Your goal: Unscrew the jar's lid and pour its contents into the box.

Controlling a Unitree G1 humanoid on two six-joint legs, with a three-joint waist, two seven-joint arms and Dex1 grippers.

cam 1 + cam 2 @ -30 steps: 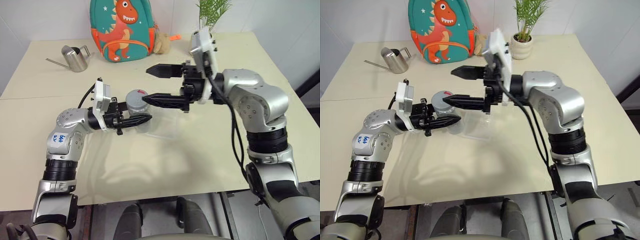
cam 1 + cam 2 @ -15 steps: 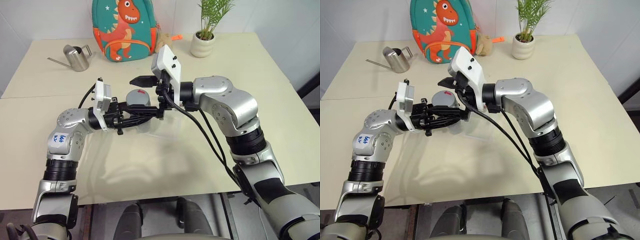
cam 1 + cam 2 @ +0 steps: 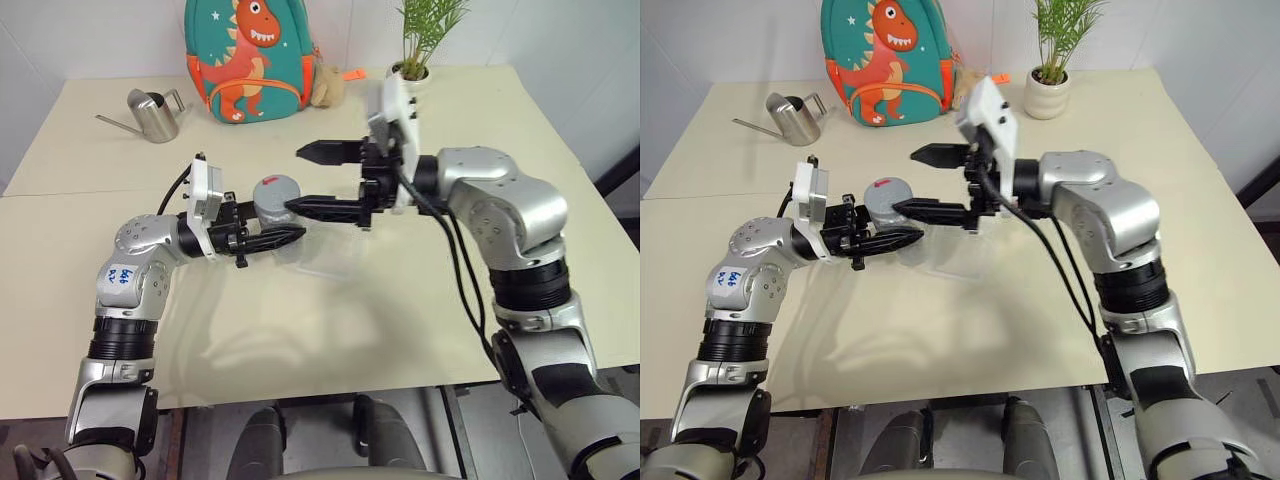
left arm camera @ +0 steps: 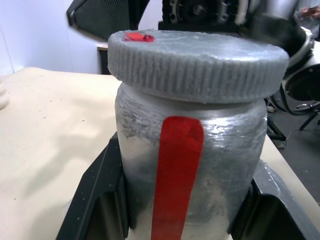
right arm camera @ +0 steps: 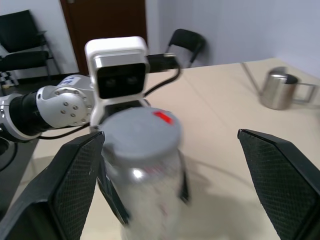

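My left gripper (image 3: 262, 238) is clamped on the jar (image 4: 192, 165), holding it upright above the table (image 3: 330, 330) just beside the box (image 3: 325, 255), whose clear walls are hard to trace. The lid (image 4: 197, 62) is seated on the jar, its red mark facing up. Half a second ago my right gripper (image 3: 315, 180) straddled the lid; now it has drawn back toward the right, fingers spread wide, the lower one level with the cap's edge and the upper one well apart from it (contact cannot be confirmed). I read this as a release between turns, or a re-approach: the cap is not yet off, and pouring has not begun. The watering can (image 3: 150, 113) and backpack (image 3: 247, 57) stand well apart.
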